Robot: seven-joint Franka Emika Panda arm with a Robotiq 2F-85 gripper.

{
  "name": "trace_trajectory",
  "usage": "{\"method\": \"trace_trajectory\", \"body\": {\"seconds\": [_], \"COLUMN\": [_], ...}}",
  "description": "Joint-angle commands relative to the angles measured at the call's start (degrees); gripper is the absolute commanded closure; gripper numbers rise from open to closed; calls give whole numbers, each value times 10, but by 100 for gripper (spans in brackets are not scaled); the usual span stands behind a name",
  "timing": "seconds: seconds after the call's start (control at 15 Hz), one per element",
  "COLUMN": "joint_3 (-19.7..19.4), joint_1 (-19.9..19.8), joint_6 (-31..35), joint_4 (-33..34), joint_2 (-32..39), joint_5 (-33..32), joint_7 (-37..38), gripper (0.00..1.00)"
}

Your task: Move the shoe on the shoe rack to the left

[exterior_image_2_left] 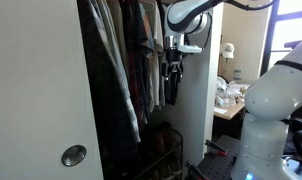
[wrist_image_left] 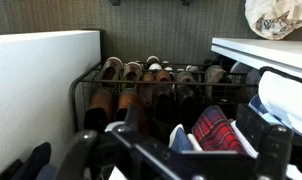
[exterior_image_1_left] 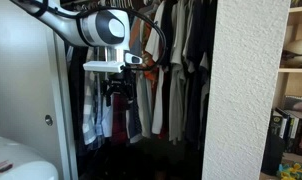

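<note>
Currently the gripper [exterior_image_1_left: 116,90] is hanging high in the closet among the hanging clothes [exterior_image_1_left: 176,70], well above the floor. In the wrist view its dark fingers [wrist_image_left: 83,150] are showing far apart at the bottom edge, so the claw is looking wide and is carrying nothing. The shoes [wrist_image_left: 151,72] are sitting side by side in a tight row on the wire shoe rack [wrist_image_left: 76,95] deep in the closet. A white panel [wrist_image_left: 41,80] is standing beside the rack on one side and a white closet door is standing on the other. A plaid garment [wrist_image_left: 216,130] is lying between the camera and the rack and is covering part of the approach. Which shoe is meant is not clear from here, as they are too small and dim to tell apart well. Judging by their look, they are leather or suede, so each one is probably light to moderate in weight, with a stiff sole and heel and a softer upper that is likely to give under pressure. I am thinking the best hold is across the heel or the collar opening, pinching one firm side wall. The neighbours are pressing close, so the fingers will be needing a gap. The wire bars are offering little friction, so a shoe may be sliding sideways easily.
</note>
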Motion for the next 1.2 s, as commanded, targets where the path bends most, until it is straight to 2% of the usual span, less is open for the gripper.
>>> {"method": "trace_trajectory", "body": {"seconds": [0.0, 1.0, 1.13], "joint_3": [2, 2, 11], "joint_1": [-2, -2, 5], "joint_6": [-1, -1, 16], "joint_4": [1, 1, 8], "joint_2": [0, 0, 29], "joint_5": [1, 1, 5], "joint_7": [-1, -1, 5], "gripper": [0, 0, 0]}}
